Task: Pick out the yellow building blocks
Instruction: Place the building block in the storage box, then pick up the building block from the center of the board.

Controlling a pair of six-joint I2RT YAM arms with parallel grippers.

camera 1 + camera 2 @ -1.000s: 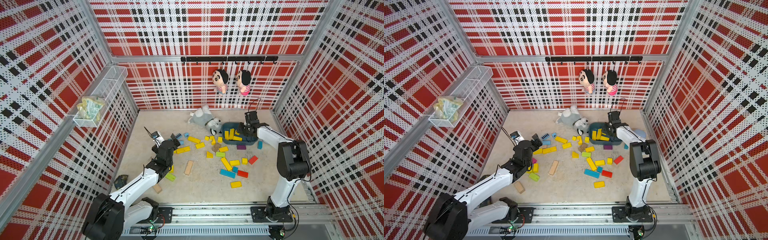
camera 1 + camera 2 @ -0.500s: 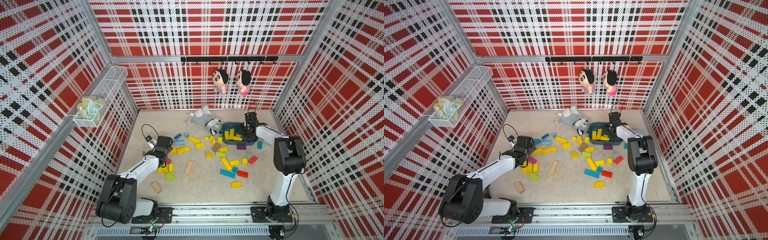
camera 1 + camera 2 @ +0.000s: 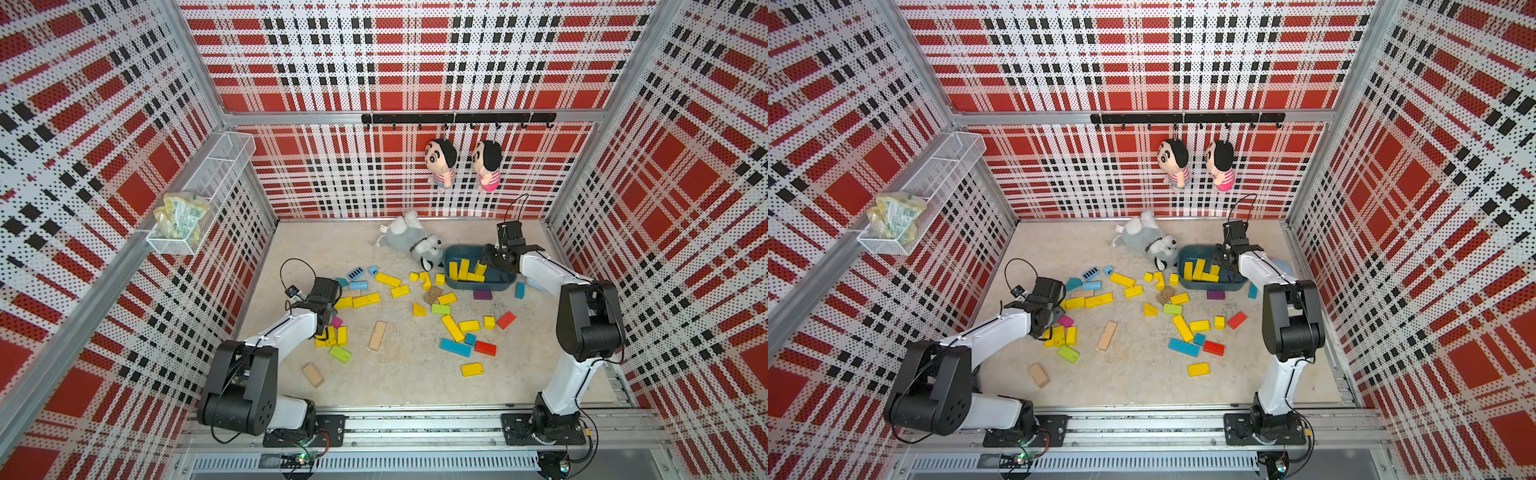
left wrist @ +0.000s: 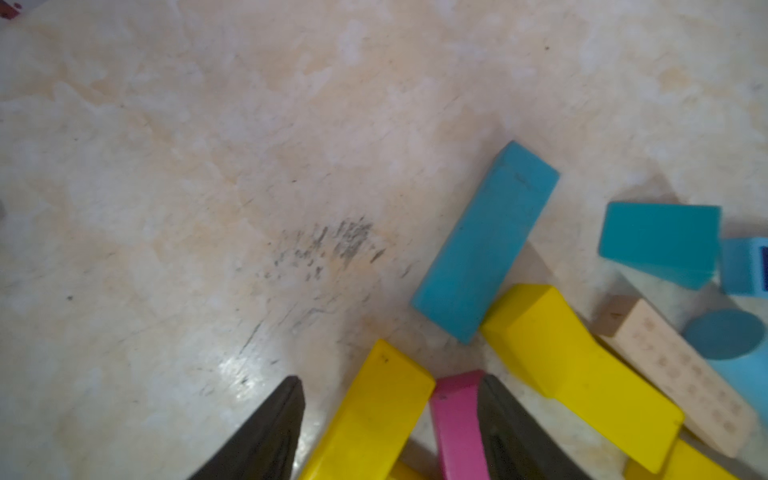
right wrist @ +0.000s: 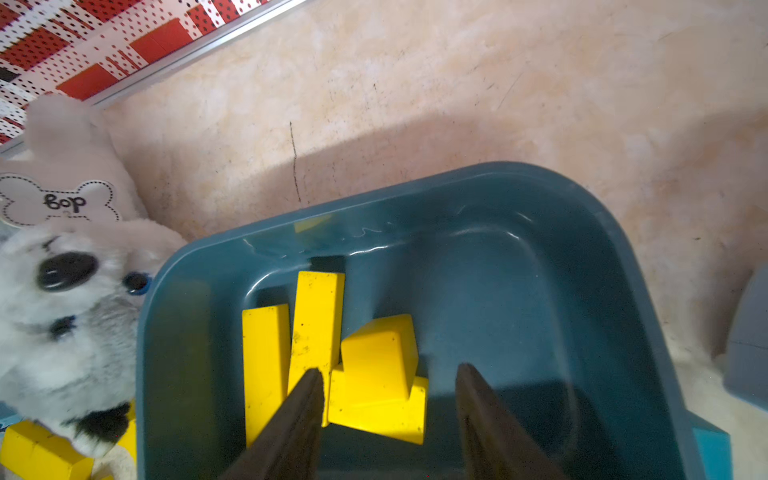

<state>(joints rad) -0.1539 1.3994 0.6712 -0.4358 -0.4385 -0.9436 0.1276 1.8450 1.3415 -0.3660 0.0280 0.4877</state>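
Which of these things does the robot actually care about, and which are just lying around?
Part of the job: yellow building blocks; teal tub already holding some.
Just lying about: lime-green brick, blue block, red block, wood plank, plush dog, hanging dolls.

Between the jaws of the left gripper (image 4: 388,376), a yellow block (image 4: 365,415) and a pink block (image 4: 455,415) are crowded; bare floor (image 4: 208,208) is seen ahead. Ahead of the right gripper (image 5: 388,368), the open bin (image 5: 540,216) bottom is flanked by yellow blocks (image 5: 266,353).

yellow building blocks (image 3: 452,328) | bright solid bars, bricks, cubes, one wedge (image 3: 419,310) | four in blue bin (image 3: 492,286), two leaning on end | rest lying scattered on floor (image 3: 407,374), three bunched together, touching (image 3: 331,336)
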